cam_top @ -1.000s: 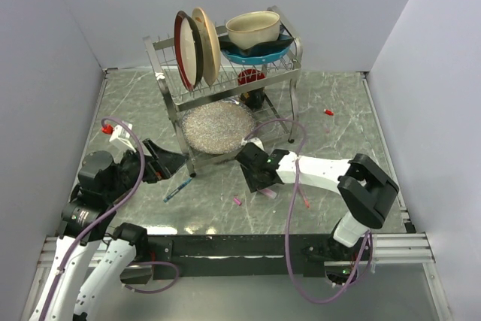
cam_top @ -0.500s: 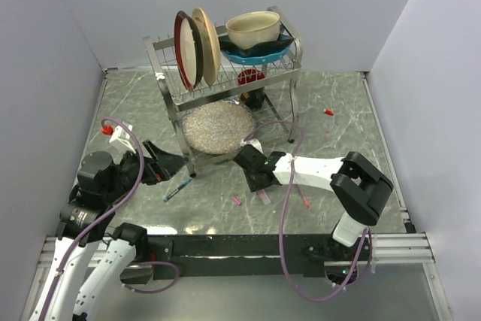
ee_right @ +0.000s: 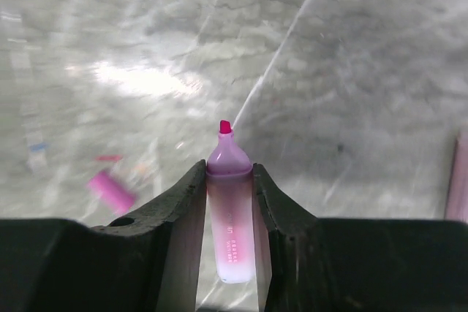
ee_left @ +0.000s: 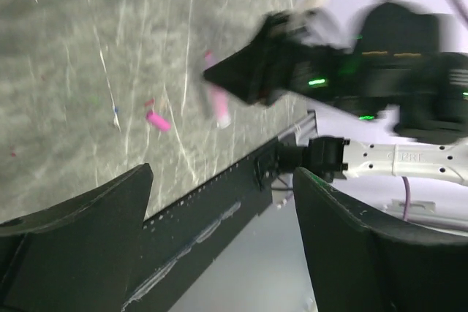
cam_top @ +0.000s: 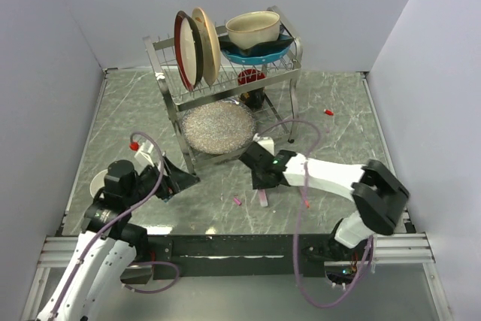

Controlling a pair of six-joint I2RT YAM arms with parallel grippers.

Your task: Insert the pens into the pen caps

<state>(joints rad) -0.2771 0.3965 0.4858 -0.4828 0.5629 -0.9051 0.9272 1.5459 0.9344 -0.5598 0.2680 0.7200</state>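
Observation:
My right gripper is shut on a pink pen, uncapped, its pink tip pointing toward the back of the marble table. A pink cap lies on the table just left of that tip. My left gripper is open and empty, well above the table left of the cap and facing the right gripper. A salmon pen lies to the right. A red cap lies far back right. The dark blue pen is hidden.
A metal dish rack with plates and a bowl stands at the back centre, with a glittery round pan beneath it, close behind both grippers. Purple cables loop over the table by the right arm.
The left arm has swung forward and right, and its gripper now covers where the blue pen lay. The right gripper has closed on the pink pen.

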